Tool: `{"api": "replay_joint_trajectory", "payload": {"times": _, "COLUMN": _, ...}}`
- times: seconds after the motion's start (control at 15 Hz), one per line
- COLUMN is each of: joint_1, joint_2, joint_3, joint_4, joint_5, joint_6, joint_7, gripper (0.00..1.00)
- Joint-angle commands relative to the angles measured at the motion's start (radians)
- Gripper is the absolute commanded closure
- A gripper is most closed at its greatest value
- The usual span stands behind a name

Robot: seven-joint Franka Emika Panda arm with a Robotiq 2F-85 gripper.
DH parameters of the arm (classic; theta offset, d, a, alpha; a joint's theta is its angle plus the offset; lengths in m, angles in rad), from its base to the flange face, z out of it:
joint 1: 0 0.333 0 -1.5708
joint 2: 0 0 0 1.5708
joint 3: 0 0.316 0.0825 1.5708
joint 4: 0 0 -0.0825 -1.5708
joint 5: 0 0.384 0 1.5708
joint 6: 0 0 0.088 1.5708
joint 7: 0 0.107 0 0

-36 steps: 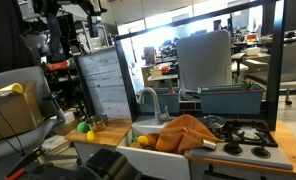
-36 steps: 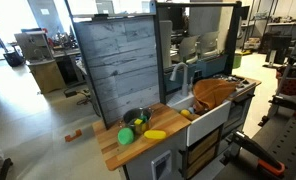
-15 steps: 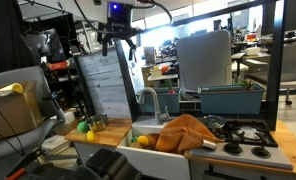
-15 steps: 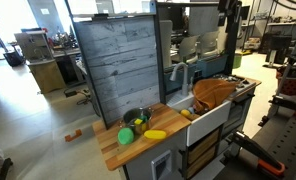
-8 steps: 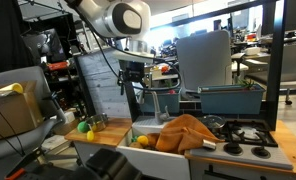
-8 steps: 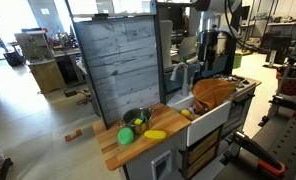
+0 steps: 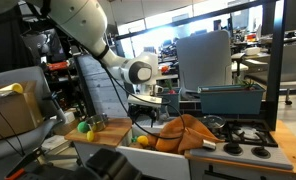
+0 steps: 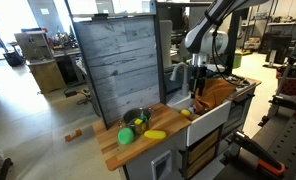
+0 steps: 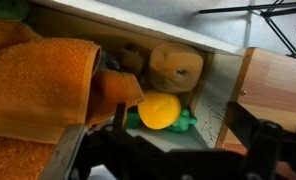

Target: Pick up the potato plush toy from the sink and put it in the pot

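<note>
Potato plush toy (image 9: 38,80) near wide-spread, empty jaws (dark, blurred)

No text, label, brand, number or sign could be read in any view; everything was too small or blurred.

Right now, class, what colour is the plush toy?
The plush toy is orange-brown, clearest in the wrist view.
</note>
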State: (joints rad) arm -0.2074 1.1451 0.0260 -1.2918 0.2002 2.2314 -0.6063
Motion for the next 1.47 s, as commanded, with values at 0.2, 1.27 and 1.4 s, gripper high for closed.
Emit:
{"api": "replay_joint_trajectory", "payload": {"times": 0.2, "joint_1": 0.023, "joint_2": 0.209, "joint_3": 0.029, "joint_4": 0.225, "joint_5": -0.104, "joint_6": -0.034, "joint_7": 0.083, "gripper": 0.0}}
{"api": "replay_joint_trajectory", "payload": {"times": 1.27, "joint_1": 0.051, "joint_2": 0.38, "joint_3": 0.031, "joint_4": 0.481, "joint_5": -0.132, "joint_6": -0.284, "joint_7": 0.156, "gripper": 0.0}}
{"api": "replay_joint_trajectory", "payload": {"times": 1.4, "joint_1": 0.05, "joint_2": 0.386, "joint_3": 0.024, "joint_4": 0.493, "joint_5": -0.132, "joint_6": -0.298, "joint_7": 0.178, "gripper": 0.25}}
